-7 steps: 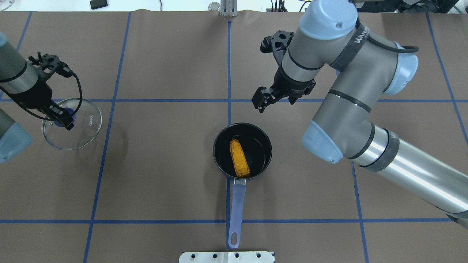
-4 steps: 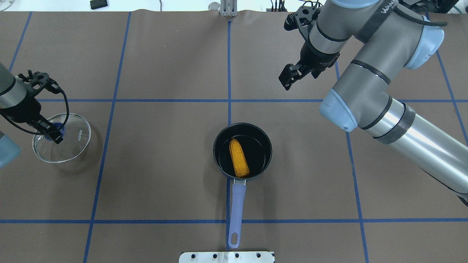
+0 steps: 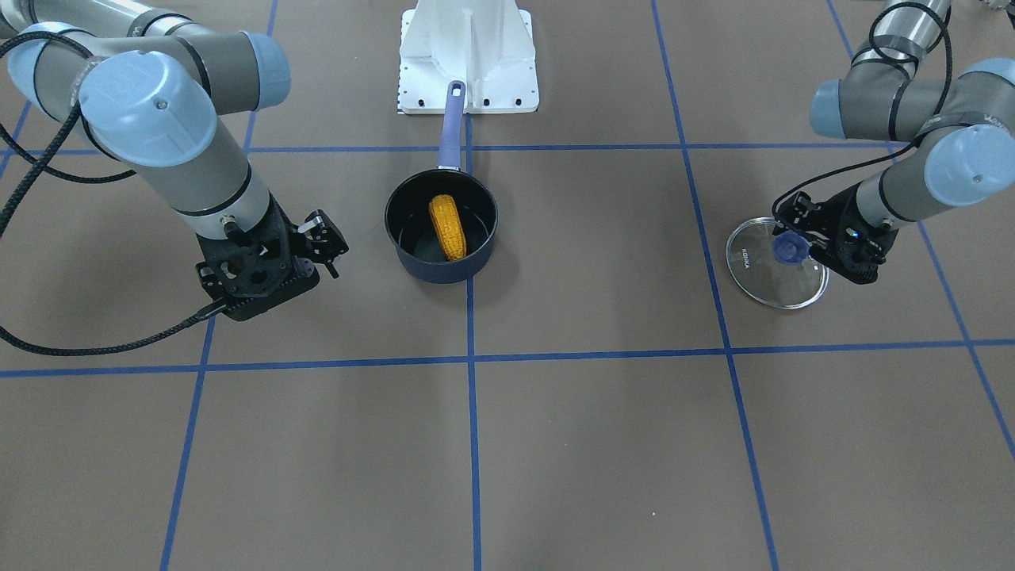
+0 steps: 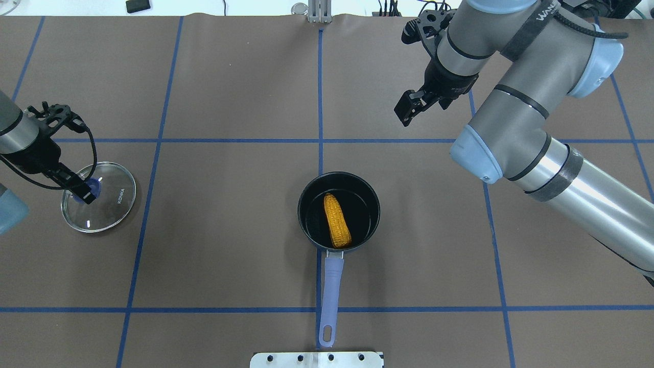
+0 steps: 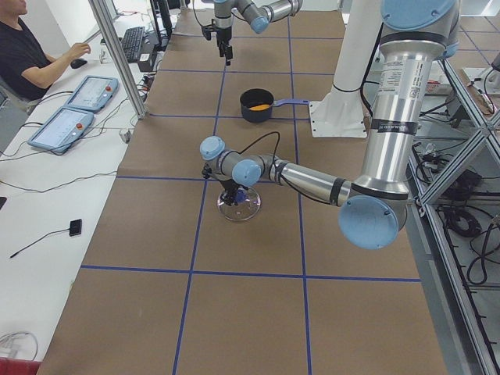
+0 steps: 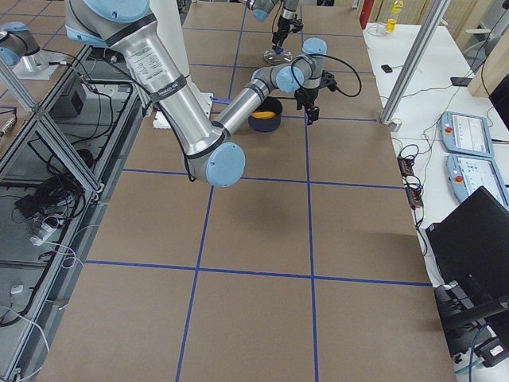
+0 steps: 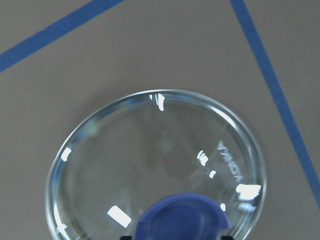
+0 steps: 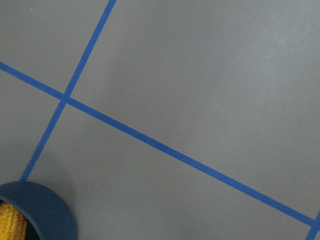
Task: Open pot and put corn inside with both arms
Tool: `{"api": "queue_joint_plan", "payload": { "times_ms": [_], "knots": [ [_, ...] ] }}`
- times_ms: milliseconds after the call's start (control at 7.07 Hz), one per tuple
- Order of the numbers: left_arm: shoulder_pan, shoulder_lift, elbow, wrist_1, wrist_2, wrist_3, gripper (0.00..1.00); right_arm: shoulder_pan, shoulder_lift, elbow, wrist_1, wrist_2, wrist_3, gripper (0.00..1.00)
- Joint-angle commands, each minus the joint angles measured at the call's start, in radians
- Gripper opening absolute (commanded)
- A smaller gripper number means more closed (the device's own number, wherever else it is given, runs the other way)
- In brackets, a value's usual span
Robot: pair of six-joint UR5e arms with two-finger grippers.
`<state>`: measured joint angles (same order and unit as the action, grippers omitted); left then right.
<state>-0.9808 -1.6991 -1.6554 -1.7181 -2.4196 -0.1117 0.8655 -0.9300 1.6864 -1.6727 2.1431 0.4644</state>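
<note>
The dark navy pot stands open at the table's middle, its purple-blue handle pointing toward the robot. The orange-yellow corn lies inside it, and shows in the front view too. My left gripper is opening around the blue knob of the glass lid, far left of the pot, low at the table; I cannot tell whether the lid touches it. My right gripper is open and empty, raised beyond and to the right of the pot. The right wrist view shows the pot's rim.
Blue tape lines grid the brown table cover. The white robot base plate sits just behind the pot's handle end. A person sits at a desk beside the table in the exterior left view.
My right gripper has moved a little farther away from the pot, beyond it and to the right. My left gripper has carried the lid leftward and down, closer to the table.
</note>
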Motion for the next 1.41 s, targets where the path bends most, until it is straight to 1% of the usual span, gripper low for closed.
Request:
{"api": "queue_joint_plan", "payload": {
  "times_ms": [0, 141, 283, 424, 566, 707, 848, 990, 1131, 1273],
  "knots": [
    [-0.041, 0.001, -0.030, 0.006, -0.007, -0.002, 0.99, 0.003, -0.007, 0.001, 0.001, 0.000, -0.004, 1.00],
    [-0.127, 0.003, -0.050, 0.018, -0.004, 0.000, 0.99, 0.033, -0.015, 0.005, 0.001, 0.006, -0.010, 1.00],
    [-0.218, -0.002, -0.041, 0.025, 0.002, 0.004, 0.99, 0.076, -0.057, 0.010, 0.014, 0.003, -0.024, 1.00],
    [-0.299, -0.004, -0.037, 0.053, 0.005, 0.010, 0.99, 0.145, -0.132, 0.007, 0.090, -0.003, -0.089, 1.00],
    [-0.368, 0.007, -0.037, 0.054, 0.005, 0.061, 0.99, 0.186, -0.174, 0.007, 0.118, -0.015, -0.095, 1.00],
    [-0.463, 0.066, -0.015, 0.063, 0.005, 0.230, 0.99, 0.234, -0.179, 0.018, 0.117, -0.082, -0.092, 1.00],
    [-0.555, 0.113, -0.009, 0.069, 0.005, 0.329, 1.00, 0.294, -0.179, -0.002, 0.110, -0.098, -0.098, 1.00],
    [-0.608, 0.160, -0.012, 0.069, -0.001, 0.346, 0.99, 0.367, -0.193, -0.014, 0.100, -0.086, -0.104, 1.00],
    [-0.619, 0.174, -0.010, 0.071, -0.004, 0.346, 1.00, 0.433, -0.223, -0.031, 0.052, -0.060, -0.128, 1.00],
    [-0.618, 0.180, -0.003, 0.075, -0.003, 0.345, 0.99, 0.478, -0.268, -0.031, -0.025, -0.016, -0.198, 1.00]
  ]
}}
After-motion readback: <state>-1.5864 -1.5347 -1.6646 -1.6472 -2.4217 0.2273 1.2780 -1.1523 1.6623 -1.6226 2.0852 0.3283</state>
